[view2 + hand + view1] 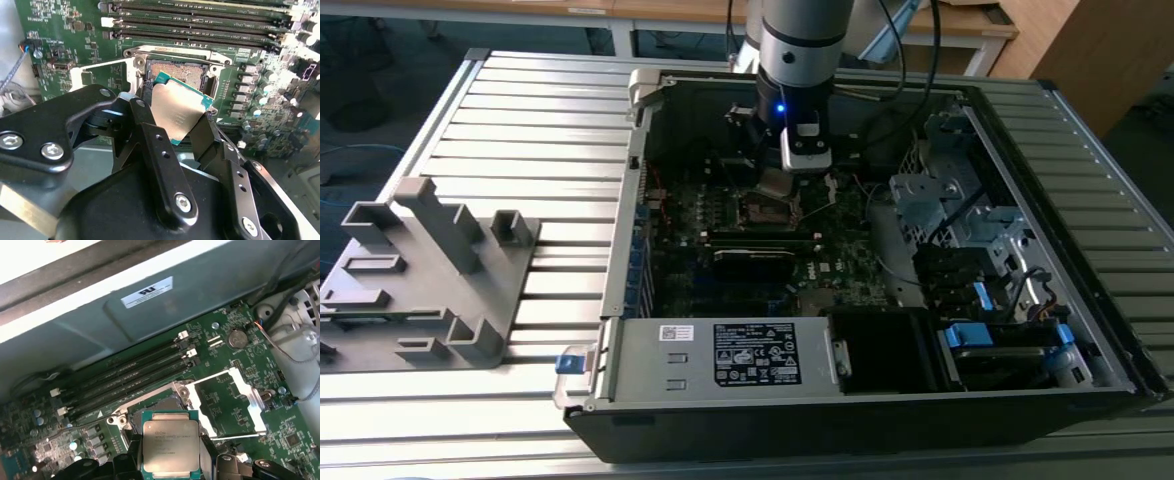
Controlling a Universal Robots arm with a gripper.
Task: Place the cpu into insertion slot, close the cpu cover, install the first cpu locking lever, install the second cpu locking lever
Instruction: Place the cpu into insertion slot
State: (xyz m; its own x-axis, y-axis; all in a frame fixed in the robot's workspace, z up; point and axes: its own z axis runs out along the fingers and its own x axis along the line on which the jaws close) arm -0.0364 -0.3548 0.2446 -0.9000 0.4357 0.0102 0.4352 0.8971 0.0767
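Fingers of the gripper (174, 120) clamped the cpu (177, 112) by two opposite edges, tilted, just above the insertion slot (175, 70); in the exterior view the cpu hung at twelve o'clock from that slot. The cpu cover (247, 396) was swung open beside the slot.

An open computer case (622, 200) lies on the tabletop (520, 110), with a moulded fixture (427, 270) to the exterior view's left of it. Inside the case, the cpu (170, 447) sits between the fingers (157, 155) just above the insertion slot (155, 410). The cpu cover (235, 405) lies open beside the slot, and memory slots (130, 375) run along another side.
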